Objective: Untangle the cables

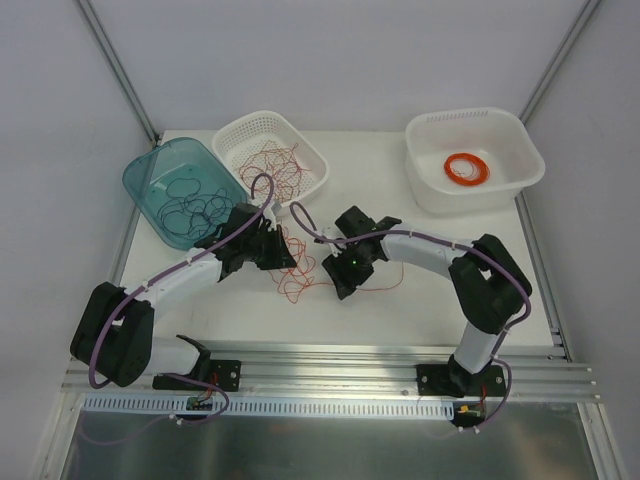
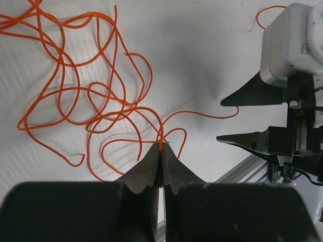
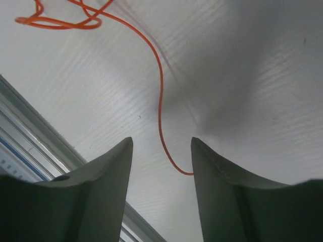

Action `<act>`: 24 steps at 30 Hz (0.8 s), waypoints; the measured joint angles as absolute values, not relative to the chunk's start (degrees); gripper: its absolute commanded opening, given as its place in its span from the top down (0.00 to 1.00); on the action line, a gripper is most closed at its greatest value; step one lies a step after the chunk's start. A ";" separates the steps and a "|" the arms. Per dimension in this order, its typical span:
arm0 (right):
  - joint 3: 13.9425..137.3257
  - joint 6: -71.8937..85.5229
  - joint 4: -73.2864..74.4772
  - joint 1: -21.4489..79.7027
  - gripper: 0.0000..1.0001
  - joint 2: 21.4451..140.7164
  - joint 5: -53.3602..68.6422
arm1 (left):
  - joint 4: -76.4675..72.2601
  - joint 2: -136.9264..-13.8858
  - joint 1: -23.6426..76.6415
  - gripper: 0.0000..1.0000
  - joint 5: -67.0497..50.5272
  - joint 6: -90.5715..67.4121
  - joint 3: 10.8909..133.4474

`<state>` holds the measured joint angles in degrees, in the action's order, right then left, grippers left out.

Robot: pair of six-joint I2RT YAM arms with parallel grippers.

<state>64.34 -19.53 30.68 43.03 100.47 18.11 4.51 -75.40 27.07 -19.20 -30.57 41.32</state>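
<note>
Thin floppy orange-red cables lie on a plain white tabletop. The translucent plastic bin is teal, the perforated basket white, and the thick coil ring bright orange.

No text, number, brand or sign can be read in any of the views. A small dark printed mark is seen at the upper right of the left wrist view. It stands on the white housing of the right gripper, and its characters are too small and blurred to be made out.
</note>
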 measured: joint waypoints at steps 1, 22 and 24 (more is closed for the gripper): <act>64.55 -19.62 30.30 43.38 0.59 100.82 18.59 | 4.49 -75.40 27.07 1.00 -19.20 -30.59 41.32; 72.77 -19.14 36.71 42.24 0.99 84.71 14.79 | 3.62 -65.60 27.44 0.28 -19.05 -23.99 39.40; 73.19 -18.48 37.41 42.24 0.99 84.12 14.57 | 3.55 -64.49 28.27 0.28 -19.31 -23.03 38.92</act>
<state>73.19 -18.48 37.41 42.24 84.12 14.57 3.55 -64.49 28.27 -19.31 -23.03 38.92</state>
